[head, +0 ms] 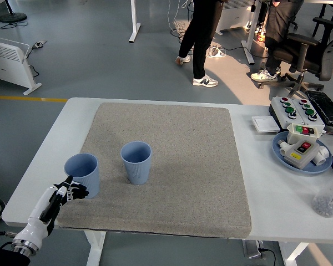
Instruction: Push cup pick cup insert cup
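Cups in pale blue, two of them, stand upright and apart on a grey mat [172,166] covering the white table [255,188]: the left cup [82,174] near the mat's front-left corner, the right cup [136,162] just beside it toward the middle. At the left cup's base is the left robot hand [64,195], fingers [77,192] loosely spread and grasping nothing. Judging by the layout, the push step is starting; next comes a sideways nudge without tipping the cup.
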You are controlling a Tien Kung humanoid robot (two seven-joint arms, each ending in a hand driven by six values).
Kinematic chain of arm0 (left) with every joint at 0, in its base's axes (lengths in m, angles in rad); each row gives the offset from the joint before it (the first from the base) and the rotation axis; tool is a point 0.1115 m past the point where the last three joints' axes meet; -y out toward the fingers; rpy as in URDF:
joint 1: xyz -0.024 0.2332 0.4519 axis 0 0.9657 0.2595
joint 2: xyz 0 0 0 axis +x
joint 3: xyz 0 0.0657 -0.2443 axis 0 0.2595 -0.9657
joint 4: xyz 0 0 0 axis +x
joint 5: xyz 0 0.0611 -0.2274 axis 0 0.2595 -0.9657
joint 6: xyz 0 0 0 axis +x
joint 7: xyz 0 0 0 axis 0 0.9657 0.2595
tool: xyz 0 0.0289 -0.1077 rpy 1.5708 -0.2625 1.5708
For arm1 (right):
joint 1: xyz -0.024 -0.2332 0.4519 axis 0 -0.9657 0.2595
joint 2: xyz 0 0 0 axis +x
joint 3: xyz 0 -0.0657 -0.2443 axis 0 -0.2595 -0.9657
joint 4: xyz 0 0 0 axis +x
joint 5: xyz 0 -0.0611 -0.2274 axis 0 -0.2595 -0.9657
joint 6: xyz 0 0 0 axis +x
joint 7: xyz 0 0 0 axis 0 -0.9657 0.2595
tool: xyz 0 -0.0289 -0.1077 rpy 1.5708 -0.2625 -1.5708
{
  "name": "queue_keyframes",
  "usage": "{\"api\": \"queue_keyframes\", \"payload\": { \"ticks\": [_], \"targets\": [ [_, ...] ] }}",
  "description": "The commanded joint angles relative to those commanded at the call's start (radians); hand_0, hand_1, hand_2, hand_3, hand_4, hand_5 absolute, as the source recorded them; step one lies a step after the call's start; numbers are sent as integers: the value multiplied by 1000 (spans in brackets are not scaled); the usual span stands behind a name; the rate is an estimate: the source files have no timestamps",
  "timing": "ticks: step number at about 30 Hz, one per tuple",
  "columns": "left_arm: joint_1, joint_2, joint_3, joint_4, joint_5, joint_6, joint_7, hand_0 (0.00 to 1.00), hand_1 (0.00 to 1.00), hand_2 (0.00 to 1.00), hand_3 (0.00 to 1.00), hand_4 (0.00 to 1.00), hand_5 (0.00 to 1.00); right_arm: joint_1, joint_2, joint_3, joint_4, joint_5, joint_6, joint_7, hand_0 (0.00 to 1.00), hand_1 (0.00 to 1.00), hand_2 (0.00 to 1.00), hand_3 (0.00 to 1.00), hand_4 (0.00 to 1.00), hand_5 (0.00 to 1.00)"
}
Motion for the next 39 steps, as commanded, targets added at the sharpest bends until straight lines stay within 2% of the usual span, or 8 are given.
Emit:
{"api": "queue_keyframes", "payload": {
  "ticks": [16, 39],
  "targets": [
    [-62, 1, 36, 74, -4, -5, -5, 633, 592, 525, 460, 605, 998, 1, 1, -5, 0, 10, -3, 1, 523, 544, 618, 562, 110, 447],
    [-197, 10, 106, 196, -48, -1, -12, 694, 584, 524, 464, 606, 998, 2, 3, -6, 2, 9, -4, -2, 523, 544, 617, 562, 111, 445]
  ]
}}
